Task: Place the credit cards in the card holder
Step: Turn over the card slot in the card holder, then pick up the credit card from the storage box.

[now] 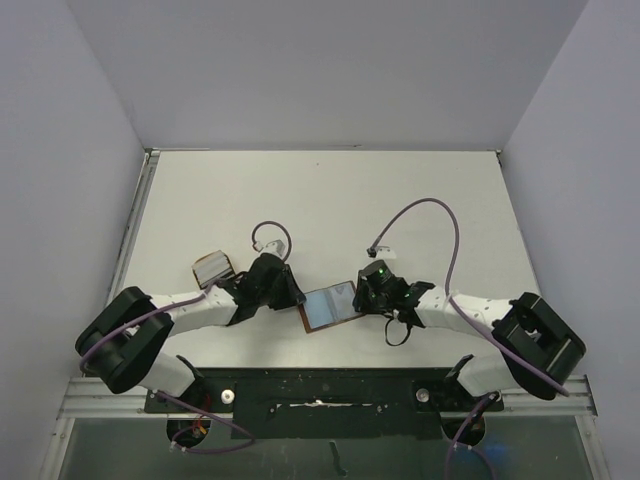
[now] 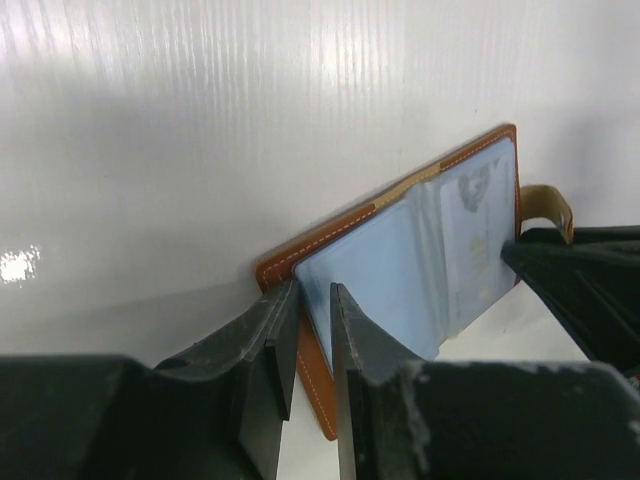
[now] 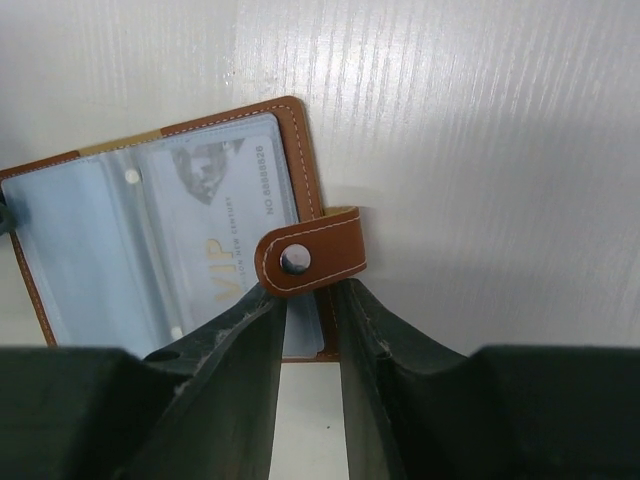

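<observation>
The holder point(image 1: 328, 306) lies open on the tabletop point(image 1: 400, 190), one card point(image 3: 215, 215) already sleeved. The left claw point(image 2: 312, 300) is over its left edge. The right claw point(image 3: 308, 300) straddles the strap point(image 3: 310, 250), grip unclear. Best to hold the covers flat and leave the sleeve mouths unblocked.

Brown leather on the card holder point(image 3: 302, 150), smooth with a soft sheen, pale stitching along its edge. Inside, clear plastic sleeves, glossy, tinted pale blue. Through one sleeve shows a credit card point(image 3: 225, 200), smooth plastic, metallic gold lettering. On the strap point(image 3: 335, 245) at 3 o'clock, a polished metal snap button point(image 3: 294, 259), bright and mirror-like. The left gripper point(image 2: 312, 300) and right gripper point(image 3: 308, 295) are matt black plastic, scuffed and flecked grey. White tabletop point(image 1: 330, 200): finely ribbed and shiny.
</observation>
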